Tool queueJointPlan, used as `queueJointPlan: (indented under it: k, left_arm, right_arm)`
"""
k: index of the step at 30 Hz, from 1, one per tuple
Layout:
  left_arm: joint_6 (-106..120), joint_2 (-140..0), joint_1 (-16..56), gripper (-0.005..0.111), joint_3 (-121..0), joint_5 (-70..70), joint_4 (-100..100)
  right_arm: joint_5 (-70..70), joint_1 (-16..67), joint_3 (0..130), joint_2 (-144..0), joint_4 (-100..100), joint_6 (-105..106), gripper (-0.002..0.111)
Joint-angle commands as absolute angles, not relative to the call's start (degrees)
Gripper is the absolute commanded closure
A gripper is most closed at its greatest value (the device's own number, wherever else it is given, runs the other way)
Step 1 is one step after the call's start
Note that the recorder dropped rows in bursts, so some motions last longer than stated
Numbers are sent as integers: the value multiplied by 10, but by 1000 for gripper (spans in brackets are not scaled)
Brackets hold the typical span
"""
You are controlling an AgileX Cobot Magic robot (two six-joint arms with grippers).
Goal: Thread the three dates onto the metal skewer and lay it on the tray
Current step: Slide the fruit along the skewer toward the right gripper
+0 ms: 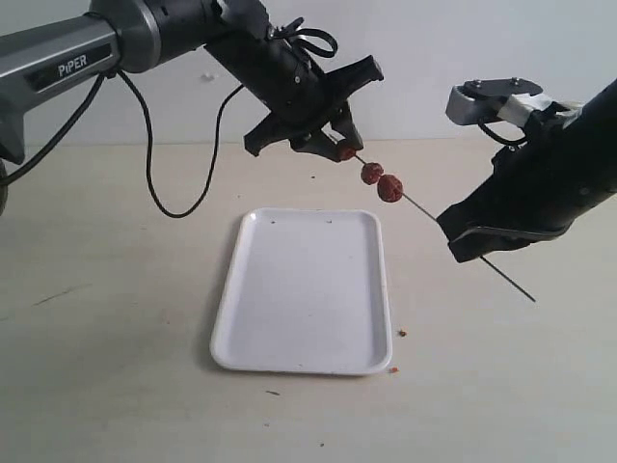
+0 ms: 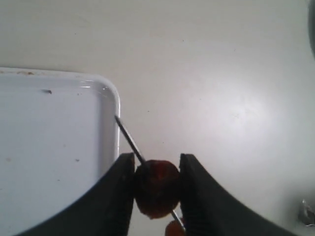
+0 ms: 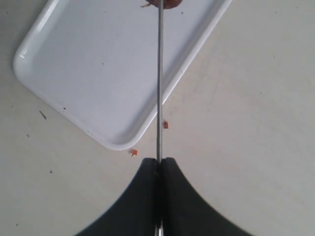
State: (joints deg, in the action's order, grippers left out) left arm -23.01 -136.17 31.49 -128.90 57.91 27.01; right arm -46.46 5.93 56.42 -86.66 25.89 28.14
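Note:
Above the far right corner of the white tray (image 1: 301,289) the thin metal skewer (image 1: 424,208) slants through the air with three dark red dates on it. My left gripper (image 1: 339,147) is shut on the date (image 2: 156,188) nearest the skewer's tip, and the tip pokes out past it (image 2: 129,137). Two more dates (image 1: 372,173) (image 1: 389,187) sit lower on the rod. My right gripper (image 3: 159,161) is shut on the skewer (image 3: 159,78) further down. The rod's tail end (image 1: 516,287) sticks out below that hand.
A few tiny reddish crumbs (image 1: 402,333) lie on the pale table by the tray's near right corner (image 3: 133,152). A black cable (image 1: 159,183) from the left arm droops to the table behind the tray.

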Motion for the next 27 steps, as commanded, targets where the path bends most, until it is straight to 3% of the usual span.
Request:
queueJointPlan:
  k: [1,15,21,27]
  left_arm:
    - [-227,-1357,337,75,-1293,569,297]
    - [-227,-1357,355,74,-1293,566,299]
    - [-227,-1357,355,45,-1293,564,298]
    - [-200,-1357,352,34,-1293,562,290]
  right_arm:
    - [-432,60,564,-861,271,289,108]
    - [-402,60,564,-861,271,304,108]
    - [-399,60,564,-861,271,306,108]
    - [-399,60,564,-861,271,306,108]
